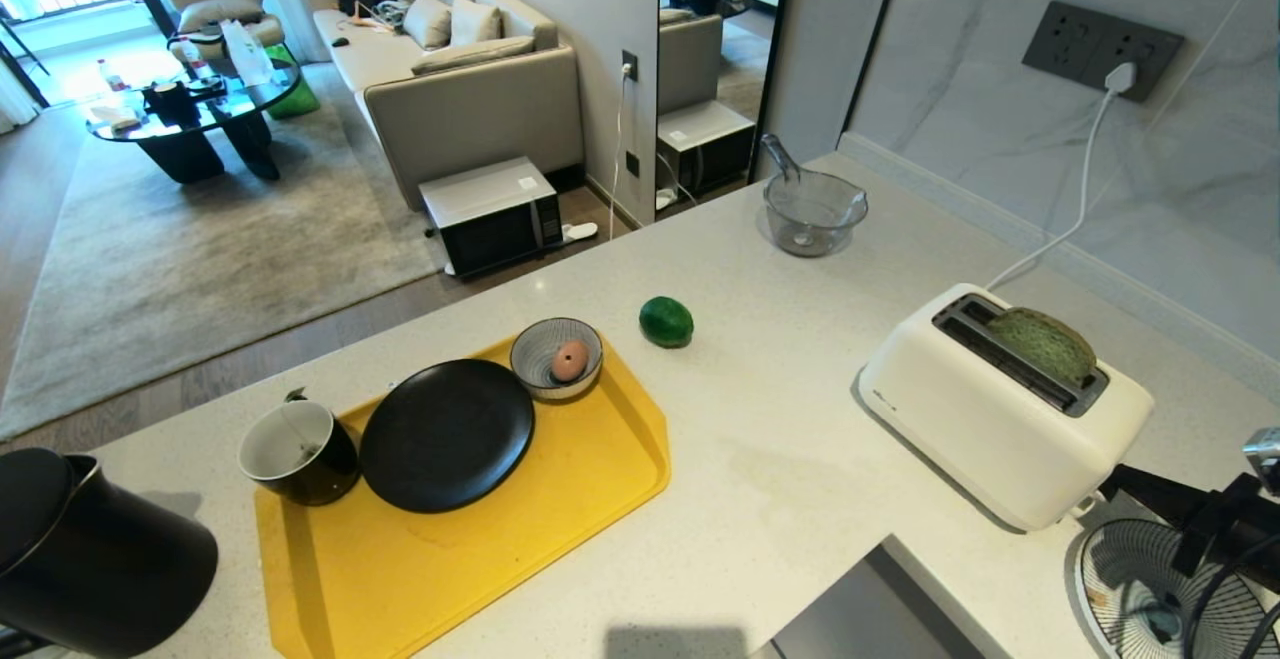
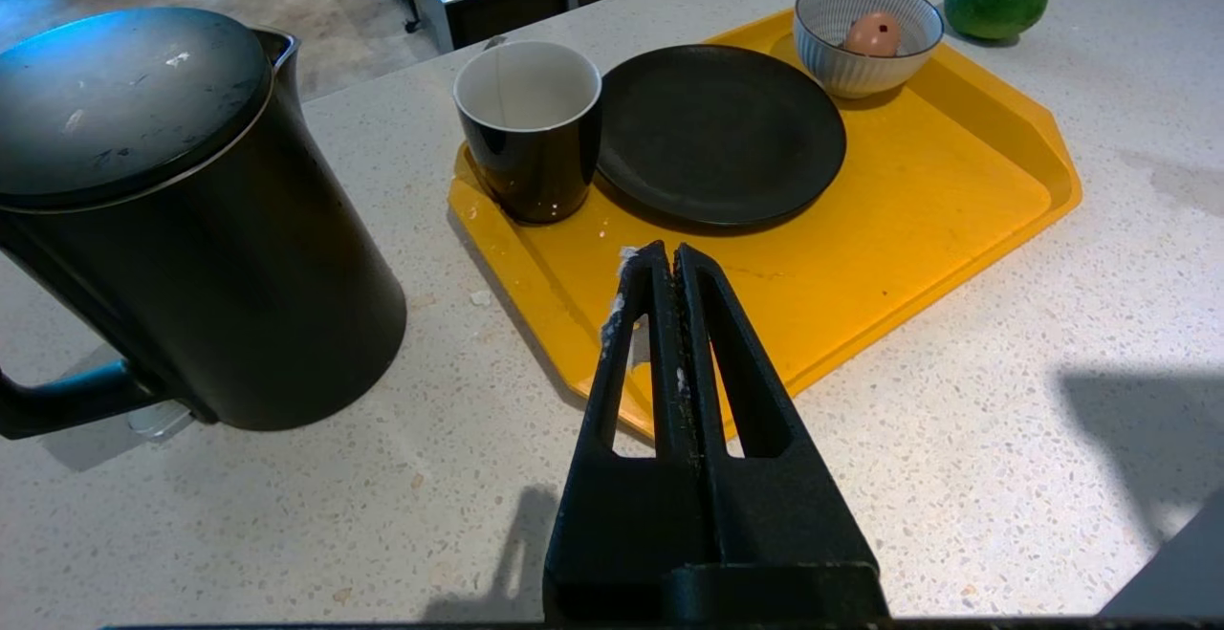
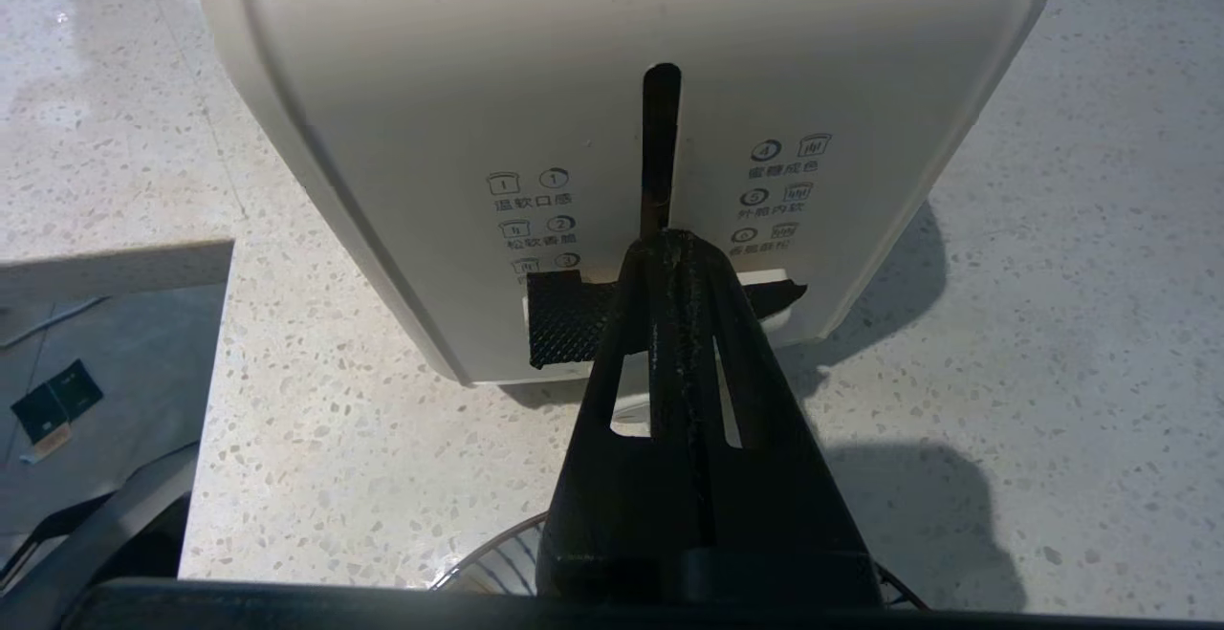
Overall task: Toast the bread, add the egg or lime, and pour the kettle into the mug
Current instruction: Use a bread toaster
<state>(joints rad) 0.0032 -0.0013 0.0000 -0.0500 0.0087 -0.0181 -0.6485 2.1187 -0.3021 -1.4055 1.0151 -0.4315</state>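
The pale green bread (image 1: 1045, 344) stands in the far slot of the white toaster (image 1: 990, 429), its rounded top showing above the rim. My right gripper (image 3: 674, 238) is shut and empty, its tips against the toaster's end face on the black lever (image 3: 564, 319), which sits at the low end of its slit. My left gripper (image 2: 666, 249) is shut and empty high over the counter, short of the yellow tray (image 2: 908, 209). On the tray stand the mug (image 1: 300, 454) and a striped bowl (image 1: 540, 339) holding the egg (image 1: 569, 361). The lime (image 1: 666, 322) lies on the counter behind the tray. The kettle (image 1: 90, 559) stands at the near left.
A black plate (image 1: 446, 434) lies on the tray between mug and bowl. A glass measuring jug (image 1: 812, 209) stands at the back. The toaster's white cable (image 1: 1085, 189) runs to a wall socket. A wire fan guard (image 1: 1140, 579) sits below my right arm (image 1: 1215, 524).
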